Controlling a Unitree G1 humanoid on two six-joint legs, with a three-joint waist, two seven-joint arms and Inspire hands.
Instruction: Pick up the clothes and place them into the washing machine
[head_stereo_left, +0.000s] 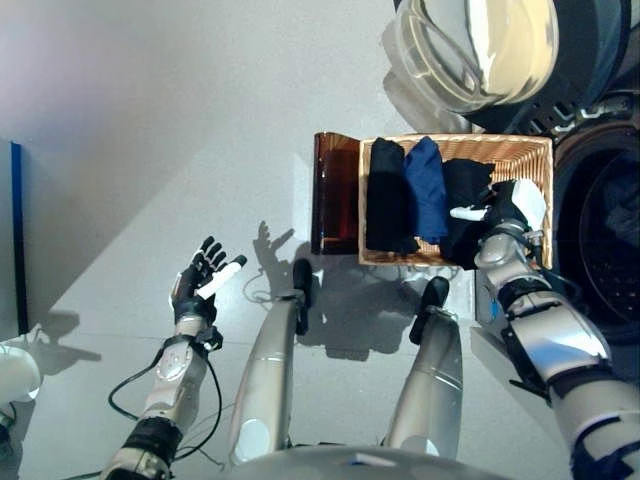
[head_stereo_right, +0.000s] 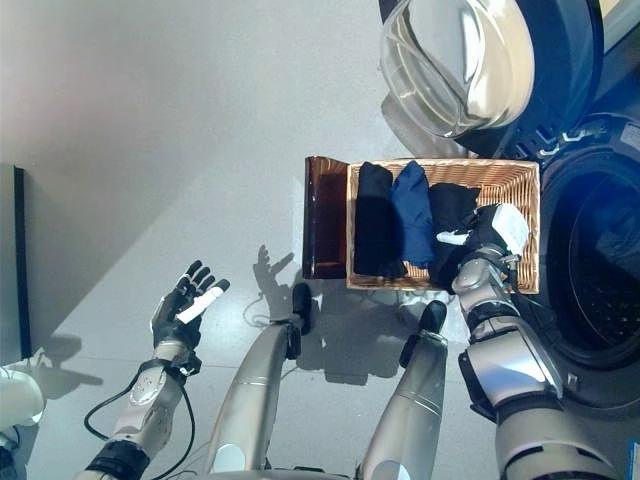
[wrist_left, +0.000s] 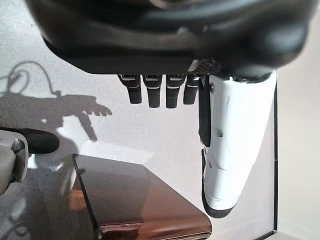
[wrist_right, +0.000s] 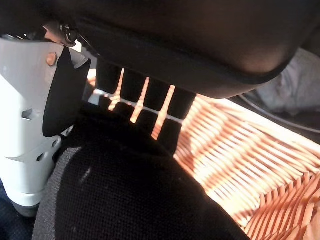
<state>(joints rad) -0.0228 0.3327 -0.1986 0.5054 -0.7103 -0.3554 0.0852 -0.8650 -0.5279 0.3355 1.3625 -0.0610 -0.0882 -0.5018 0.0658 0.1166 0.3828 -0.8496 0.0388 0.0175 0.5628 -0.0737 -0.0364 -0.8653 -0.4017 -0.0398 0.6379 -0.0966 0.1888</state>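
- Clothes: three folded pieces lie side by side in the wicker basket (head_stereo_left: 530, 160) — a black piece (head_stereo_left: 388, 195) nearest the robot's left, a navy piece (head_stereo_left: 427, 190) in the middle, a second black garment (head_stereo_left: 462, 205) nearest the washing machine (head_stereo_right: 590, 270).
- Right hand (head_stereo_left: 505, 210) is down on that second black garment; the right wrist view shows its fingers (wrist_right: 135, 95) reaching over the cloth's far edge, white-covered thumb alongside. Tips are hidden behind the fabric, so cannot tell if a hold exists.
- Step in hand, as judged: grasp this piece. Lift clear of the basket rim, then swing to the drum.
- Washing machine door (head_stereo_right: 450, 60) stands open; drum interior is dark, contents unreadable.
- Dark brown box (head_stereo_left: 335, 195) touches the basket's left side.
- Left hand (head_stereo_left: 200, 280) hangs over bare floor, fingers straight, empty.
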